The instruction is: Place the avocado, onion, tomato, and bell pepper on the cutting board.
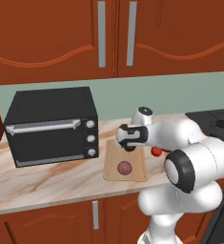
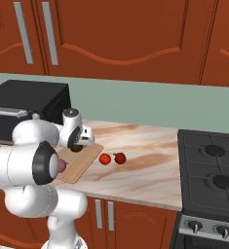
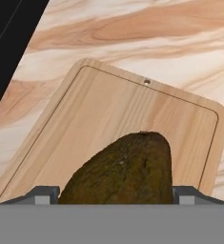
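Hand [image 1: 128, 147] poised over the far end of the cutting board [image 1: 137, 172], fingers clamped on either side of the avocado [image 3: 125, 170], dark brownish-green and egg-shaped between the two tips in the hand view. Cannot tell whether the avocado touches the wood beneath or hangs just above it. Cutting board flat on the marbled surface [image 1: 51, 178], just right of the black toaster oven [image 1: 51, 125]; small hole near one short edge visible in the hand view. Onion [image 1: 124, 167], dull purplish-pink, resting on the near half of the board, apart from the hand. Tomato [image 2: 104, 158] and bell pepper [image 2: 119, 157] side by side on the surface right of the board, near each other, tomato the closer to the board, both off the wood. Black stove [image 2: 211, 170] at the far right of the surface. Red-brown cabinets [image 2: 125, 34] above, pale green wall behind.
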Tool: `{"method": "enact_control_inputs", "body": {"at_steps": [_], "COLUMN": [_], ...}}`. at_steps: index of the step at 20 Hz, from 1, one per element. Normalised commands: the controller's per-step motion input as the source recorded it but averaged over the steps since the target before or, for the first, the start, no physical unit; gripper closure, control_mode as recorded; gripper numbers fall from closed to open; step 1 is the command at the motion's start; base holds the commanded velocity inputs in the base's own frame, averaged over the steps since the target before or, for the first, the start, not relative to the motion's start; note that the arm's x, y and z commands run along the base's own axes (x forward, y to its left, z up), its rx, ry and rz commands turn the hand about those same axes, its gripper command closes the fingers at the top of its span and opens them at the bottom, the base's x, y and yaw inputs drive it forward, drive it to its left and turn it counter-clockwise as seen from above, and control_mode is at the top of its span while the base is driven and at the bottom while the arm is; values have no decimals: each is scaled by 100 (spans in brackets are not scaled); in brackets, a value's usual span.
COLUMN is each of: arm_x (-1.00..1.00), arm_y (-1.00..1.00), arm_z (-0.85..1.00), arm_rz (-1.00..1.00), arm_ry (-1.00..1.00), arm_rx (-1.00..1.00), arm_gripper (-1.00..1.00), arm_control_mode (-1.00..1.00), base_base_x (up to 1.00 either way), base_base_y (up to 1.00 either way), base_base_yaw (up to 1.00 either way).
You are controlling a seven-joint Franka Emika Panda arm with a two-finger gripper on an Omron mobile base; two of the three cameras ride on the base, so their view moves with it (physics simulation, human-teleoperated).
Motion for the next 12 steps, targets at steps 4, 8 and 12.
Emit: {"method": "enact_control_inputs", "body": {"at_steps": [4, 8, 12], "arm_x": [27, 13, 3], "arm_y": [0, 0, 0], "arm_z": [-33, -37, -39], "arm_rz": [0, 0, 0], "arm_ry": [4, 2, 0], "arm_rx": [0, 0, 0], "arm_gripper": [100, -100, -100], "arm_control_mode": [-100, -100, -100], "base_base_x": [0, 0, 0], "base_base_y": [0, 0, 0], "base_base_yaw": [0, 0, 0]}}
